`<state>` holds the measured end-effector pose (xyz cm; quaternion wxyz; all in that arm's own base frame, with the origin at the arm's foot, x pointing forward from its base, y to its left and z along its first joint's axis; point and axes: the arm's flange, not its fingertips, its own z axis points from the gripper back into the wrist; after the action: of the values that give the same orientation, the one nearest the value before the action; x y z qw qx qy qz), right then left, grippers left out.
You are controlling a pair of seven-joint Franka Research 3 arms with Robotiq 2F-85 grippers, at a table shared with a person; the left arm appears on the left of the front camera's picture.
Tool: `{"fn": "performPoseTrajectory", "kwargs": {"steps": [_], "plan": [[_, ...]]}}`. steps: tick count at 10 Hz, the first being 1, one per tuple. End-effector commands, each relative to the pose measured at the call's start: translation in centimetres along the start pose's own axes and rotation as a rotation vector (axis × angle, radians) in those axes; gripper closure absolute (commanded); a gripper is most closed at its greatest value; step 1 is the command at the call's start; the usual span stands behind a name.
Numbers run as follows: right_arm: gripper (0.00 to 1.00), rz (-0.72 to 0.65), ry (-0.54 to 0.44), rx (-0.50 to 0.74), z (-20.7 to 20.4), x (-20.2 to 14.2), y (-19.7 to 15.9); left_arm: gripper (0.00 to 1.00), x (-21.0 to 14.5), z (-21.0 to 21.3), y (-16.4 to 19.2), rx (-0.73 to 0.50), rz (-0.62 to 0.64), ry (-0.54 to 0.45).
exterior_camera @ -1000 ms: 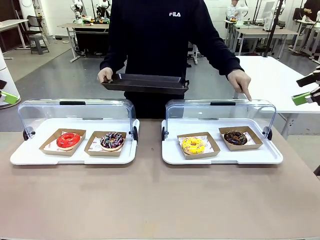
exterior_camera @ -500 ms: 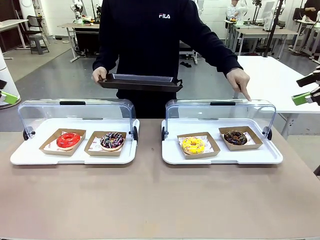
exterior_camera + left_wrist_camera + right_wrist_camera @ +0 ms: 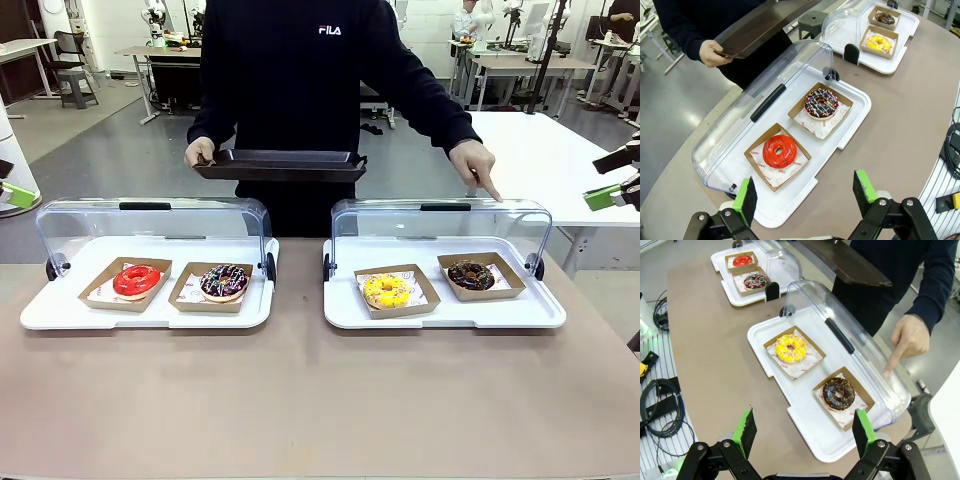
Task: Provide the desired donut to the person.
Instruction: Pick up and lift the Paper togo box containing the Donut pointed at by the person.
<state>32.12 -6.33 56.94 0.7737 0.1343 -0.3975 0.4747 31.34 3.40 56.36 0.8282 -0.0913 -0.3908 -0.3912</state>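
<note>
The person (image 3: 300, 90) stands at the far side, one hand (image 3: 478, 165) pointing a finger down at the clear lid over the dark chocolate donut (image 3: 471, 275) (image 3: 839, 393). The other hand holds a black tray (image 3: 280, 164). A yellow donut (image 3: 387, 290) (image 3: 790, 348) sits beside the dark one. In the left case lie a red donut (image 3: 136, 280) (image 3: 779, 150) and a sprinkled chocolate donut (image 3: 224, 282) (image 3: 822, 103). My left gripper (image 3: 805, 192) hangs open above the left case's near corner. My right gripper (image 3: 803, 431) is open above the right case's near edge.
Both white display cases (image 3: 150, 310) (image 3: 445, 312) have their clear lids (image 3: 150, 222) (image 3: 440, 225) swung back toward the person. Each donut lies in a brown paper tray. Bare tabletop (image 3: 320, 400) stretches in front of the cases. Cables (image 3: 660, 410) lie off the table's side.
The person has shifted a little to the left and lifted the black tray slightly. The pointing hand stays over the right lid. Both grippers have held still and open.
</note>
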Motion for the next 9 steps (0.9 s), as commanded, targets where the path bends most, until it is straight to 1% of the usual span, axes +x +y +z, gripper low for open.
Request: {"fn": "performPoseTrajectory", "kwargs": {"steps": [1,7,8,9], "plan": [[0.00,0.004,-0.002,0.007,-0.3,0.0,0.0,0.00,0.0,0.0,0.0,0.003,0.008,0.001],[0.00,0.000,0.000,0.000,0.0,0.0,0.0,0.00,0.0,0.0,0.0,0.003,0.008,0.001],[0.00,0.089,0.099,0.007,-1.6,0.7,-0.1,0.00,0.0,0.0,0.0,0.003,0.008,0.001],[0.00,0.166,0.218,0.052,-3.7,0.2,0.6,0.00,0.0,0.0,0.0,0.003,0.008,0.001]]}}
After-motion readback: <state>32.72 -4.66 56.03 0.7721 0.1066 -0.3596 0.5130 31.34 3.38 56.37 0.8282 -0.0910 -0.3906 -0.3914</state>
